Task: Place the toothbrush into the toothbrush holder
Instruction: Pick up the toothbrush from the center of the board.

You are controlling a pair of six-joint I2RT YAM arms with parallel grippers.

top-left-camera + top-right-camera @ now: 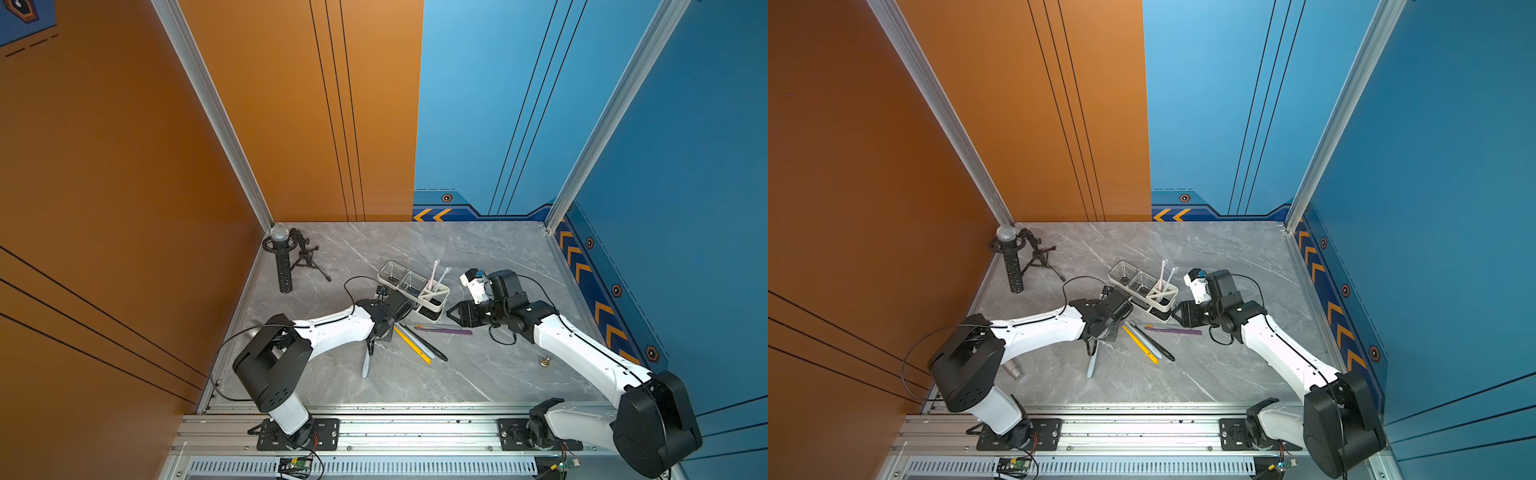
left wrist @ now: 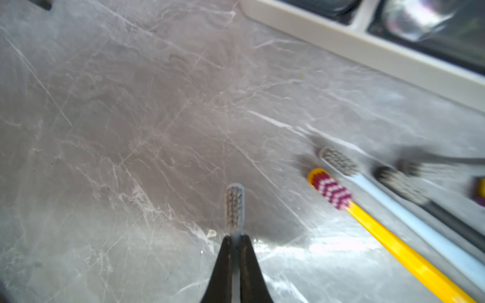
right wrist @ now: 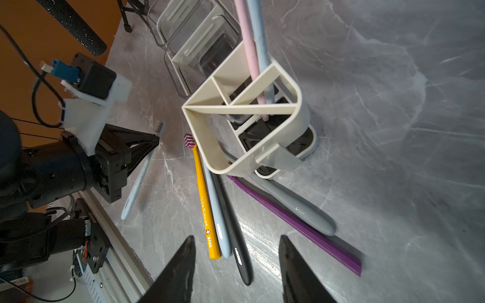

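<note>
My left gripper [image 2: 236, 237] is shut on the neck of a light blue toothbrush [image 2: 235, 207], just behind its grey bristles. Both top views show this gripper [image 1: 371, 344] [image 1: 1093, 347] pointing down, the toothbrush [image 1: 365, 366] [image 1: 1091, 366] trailing toward the table's front. Whether the brush touches the table I cannot tell. The white toothbrush holder [image 1: 441, 305] [image 1: 1168, 306] [image 3: 210, 147] stands just beyond, with a pink toothbrush [image 1: 433, 274] and a pale blue one upright in its compartment. My right gripper [image 3: 236, 241] [image 1: 451, 313] hangs open beside the holder, nothing between its fingers.
Yellow [image 1: 411, 345], pale blue, black [image 1: 432, 350], purple [image 1: 446, 331] and grey toothbrushes lie on the marble in front of the holder. A microphone [image 1: 282, 266] on a black stand occupies the far left corner. A small brass knob [image 1: 545, 361] sits near the right arm.
</note>
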